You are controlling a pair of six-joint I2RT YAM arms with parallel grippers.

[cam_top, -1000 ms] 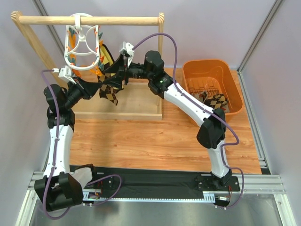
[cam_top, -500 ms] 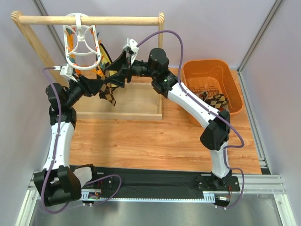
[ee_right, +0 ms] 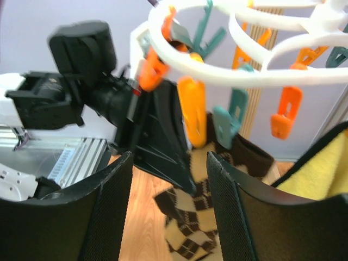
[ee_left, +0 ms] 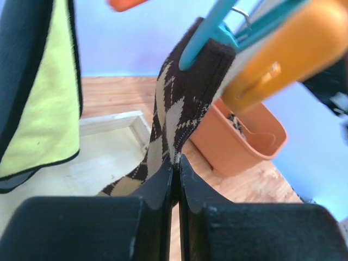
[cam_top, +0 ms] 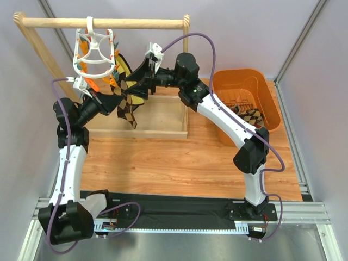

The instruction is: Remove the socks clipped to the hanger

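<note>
The white ring hanger hangs by its hook from the wooden rail. An argyle sock dangles below it, its cuff in a teal clip beside an orange clip. My left gripper is shut on this argyle sock, pinching its edge between the fingertips. My right gripper stands open just right of the hanger, with the argyle sock and an orange clip beyond its fingers. More socks lie in the orange basket.
A yellow and black cloth also hangs from the hanger, seen in the left wrist view too. The rail's wooden base tray lies under the grippers. The orange basket stands to the right on the wooden tabletop.
My left gripper closed fully on the argyle sock. The hanger swung on the rail, and the right gripper rose a little and moved right, away from it.
</note>
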